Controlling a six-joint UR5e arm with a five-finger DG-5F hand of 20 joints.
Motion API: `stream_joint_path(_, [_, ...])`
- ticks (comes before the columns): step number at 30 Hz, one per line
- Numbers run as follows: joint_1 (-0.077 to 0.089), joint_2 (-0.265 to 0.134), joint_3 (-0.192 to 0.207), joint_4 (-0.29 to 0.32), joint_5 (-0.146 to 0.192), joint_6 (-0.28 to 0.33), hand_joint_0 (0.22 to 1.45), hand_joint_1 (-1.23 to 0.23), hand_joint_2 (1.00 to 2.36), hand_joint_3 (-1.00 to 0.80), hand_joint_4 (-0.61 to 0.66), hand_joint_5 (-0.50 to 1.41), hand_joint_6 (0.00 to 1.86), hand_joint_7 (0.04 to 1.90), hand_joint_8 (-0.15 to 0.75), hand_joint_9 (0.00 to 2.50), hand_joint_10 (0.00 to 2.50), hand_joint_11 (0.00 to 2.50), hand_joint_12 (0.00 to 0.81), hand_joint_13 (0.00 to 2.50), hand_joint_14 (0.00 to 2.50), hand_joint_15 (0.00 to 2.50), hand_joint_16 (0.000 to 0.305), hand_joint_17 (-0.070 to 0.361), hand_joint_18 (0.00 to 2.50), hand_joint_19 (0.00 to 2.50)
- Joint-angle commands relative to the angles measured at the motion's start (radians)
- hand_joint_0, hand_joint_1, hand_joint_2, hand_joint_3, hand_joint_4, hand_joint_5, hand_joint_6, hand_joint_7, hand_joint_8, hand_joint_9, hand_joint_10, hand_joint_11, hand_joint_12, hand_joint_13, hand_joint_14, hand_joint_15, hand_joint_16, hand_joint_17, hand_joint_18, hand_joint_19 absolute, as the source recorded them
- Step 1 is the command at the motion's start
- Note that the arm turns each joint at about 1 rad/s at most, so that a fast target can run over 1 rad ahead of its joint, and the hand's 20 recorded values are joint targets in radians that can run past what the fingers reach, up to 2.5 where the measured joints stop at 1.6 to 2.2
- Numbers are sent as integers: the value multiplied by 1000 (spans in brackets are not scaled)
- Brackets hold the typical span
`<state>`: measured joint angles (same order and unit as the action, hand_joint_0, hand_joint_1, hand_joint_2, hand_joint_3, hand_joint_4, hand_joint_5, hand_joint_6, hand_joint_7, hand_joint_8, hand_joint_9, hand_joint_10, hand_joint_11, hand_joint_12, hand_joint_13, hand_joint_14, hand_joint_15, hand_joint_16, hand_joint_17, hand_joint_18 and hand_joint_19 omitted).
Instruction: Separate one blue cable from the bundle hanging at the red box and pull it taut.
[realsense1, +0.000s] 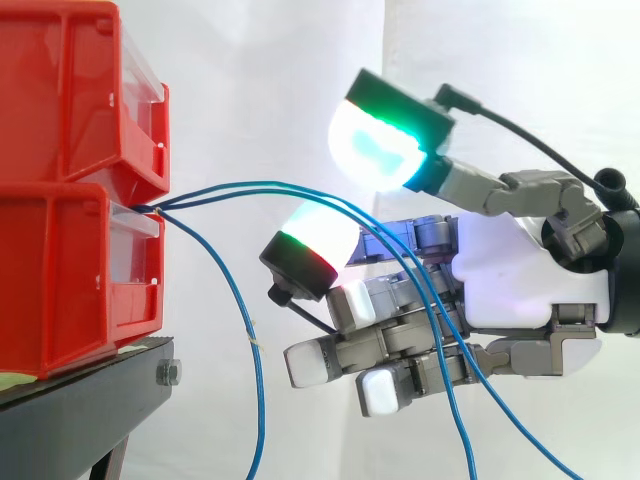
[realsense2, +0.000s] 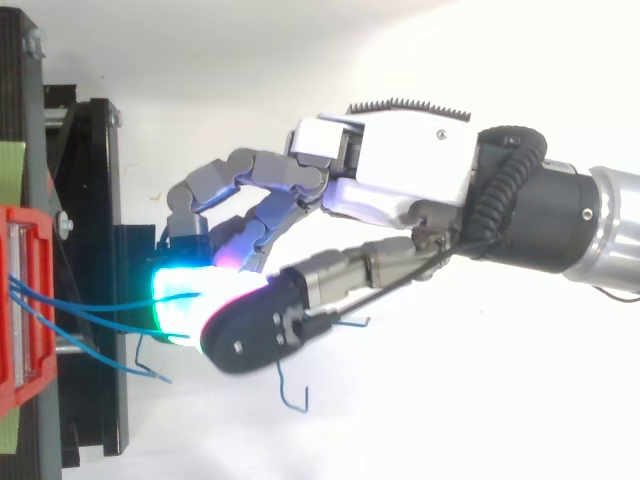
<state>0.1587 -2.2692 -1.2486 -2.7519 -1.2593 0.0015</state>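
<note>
Side view: thin blue cables (realsense1: 240, 185) leave the stacked red plastic bins (realsense1: 60, 250), two slanting rightwards across the white-grey robot hand (realsense1: 510, 270), ends cut off below. Top view: cables run horizontally from bins, vanishing under hand; can't tell whether it grips.

From the right of the frame I see the hand (realsense2: 400, 180) come in to the middle. Blue cables (realsense2: 110, 305) run from the red box (realsense2: 40, 250) at the left edge across the black stand (realsense2: 100, 200) to it.
</note>
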Motion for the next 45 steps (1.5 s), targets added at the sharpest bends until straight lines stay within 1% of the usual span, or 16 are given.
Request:
stream_joint_path(1, [1,-1,0,0,0,0,636,-440,1000,-500,127,-136,760,1212,282,941,21,755,225,613,18,562,32,71,611,746])
stream_joint_path(5, [1,0,0,0,0,-2,635,-476,1011,-368,157,-108,675,1298,282,944,22,748,225,593,21,565,31,71,554,768])
stream_joint_path(9, [1,0,0,1,0,-5,626,-507,1014,-305,134,-104,663,1317,288,948,22,758,229,586,18,569,32,72,542,773])
stream_joint_path(13, [1,0,0,5,0,-5,608,-597,1015,-266,122,-106,659,1348,292,950,22,785,235,591,18,568,33,73,548,773])
stream_joint_path(16, [1,0,0,0,0,-6,603,-626,1017,-246,132,-117,686,1314,294,940,22,783,239,597,20,572,33,75,557,761])
stream_joint_path(20, [1,-1,0,0,0,-6,591,-729,1020,-171,114,-163,804,1279,291,923,21,787,246,597,18,571,35,79,583,739])
stream_joint_path(22, [1,0,0,0,0,-6,589,-741,1021,-142,119,-170,828,1270,292,918,22,784,247,593,18,567,35,80,583,738])
stream_joint_path(28, [1,-1,0,0,0,-6,617,-789,1020,-186,94,-184,848,1225,288,889,22,787,258,589,18,567,38,85,605,723])
stream_joint_path(34, [1,0,0,0,0,-6,650,-826,1017,-252,61,-189,854,1234,284,868,20,796,260,582,18,556,39,87,615,709])
stream_joint_path(36, [1,-1,0,0,0,-8,652,-811,1016,-280,89,-190,856,1219,283,873,22,799,260,580,18,562,39,87,603,709])
stream_joint_path(37, [1,0,0,0,0,-8,625,-781,1011,-359,114,-190,858,1162,280,874,22,788,259,580,18,556,39,87,602,719])
stream_joint_path(38, [1,0,0,0,0,-8,594,-730,1004,-451,118,-186,835,1152,281,883,22,794,266,593,18,558,39,88,605,728])
stream_joint_path(40, [1,0,0,0,0,-8,568,-649,1000,-500,121,-183,825,1132,289,899,21,783,266,603,20,563,38,86,592,726])
stream_joint_path(41, [2,-1,0,0,0,-8,558,-589,1000,-500,123,-178,815,1136,291,910,21,771,264,609,18,557,38,86,593,727])
stream_joint_path(42, [2,-1,0,0,0,-8,562,-456,1000,-500,127,-170,800,1137,292,929,19,770,260,610,19,551,37,83,590,733])
stream_joint_path(45, [2,0,0,0,0,-9,597,-373,1000,-500,108,-161,779,1175,291,961,21,770,257,622,19,556,36,80,582,750])
